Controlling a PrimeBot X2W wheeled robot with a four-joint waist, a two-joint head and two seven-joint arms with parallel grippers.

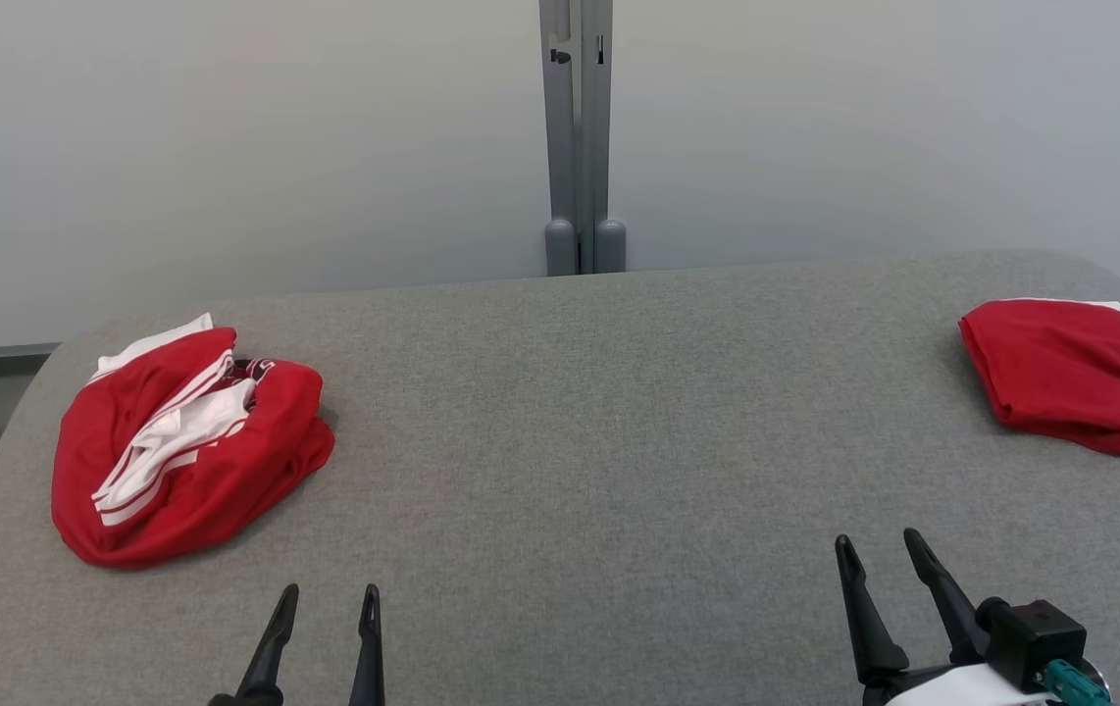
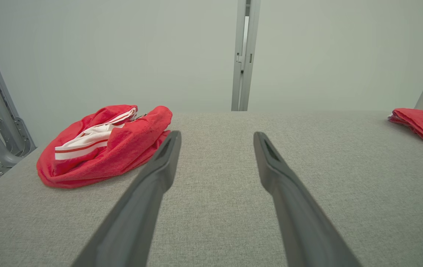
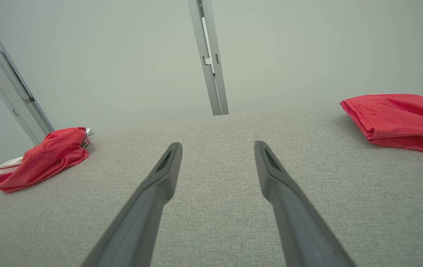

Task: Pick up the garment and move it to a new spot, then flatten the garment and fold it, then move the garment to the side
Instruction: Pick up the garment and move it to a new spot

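A broad table covered in coarse grey woven fabric point(image 1: 570, 412) takes up most of what I see, its far corners rounded and its surface finely speckled. Behind it stands a smooth pale matt wall point(image 1: 227, 147). At twelve o'clock a slim grey metal post point(image 1: 578, 147), made of two upright rails on rounded feet, rises from the table's far edge.

At about ten o'clock on the table lies the crumpled red garment with white striped trim point(image 1: 187, 451). It is a soft, rounded heap of deep folds, with the white banding spilling through its middle and a white edge poking out at the far side. It rests on the fabric, well apart from both grippers, and nothing touches it.

At two o'clock, near the table's right edge, sits a folded red cloth point(image 1: 1075, 378). It is a flat, roughly square packet with soft creases and a thin white strip along its far edge.

At five o'clock the right gripper point(image 1: 879, 539) hangs over bare fabric, its two long, dark, tapered fingers spread wide and empty. A black block point(image 1: 1036, 637) with a teal plug point(image 1: 1070, 679) sits at its base.

At seven o'clock the left gripper point(image 1: 330, 593) matches it, with slender dark fingers set wide apart and nothing between them.
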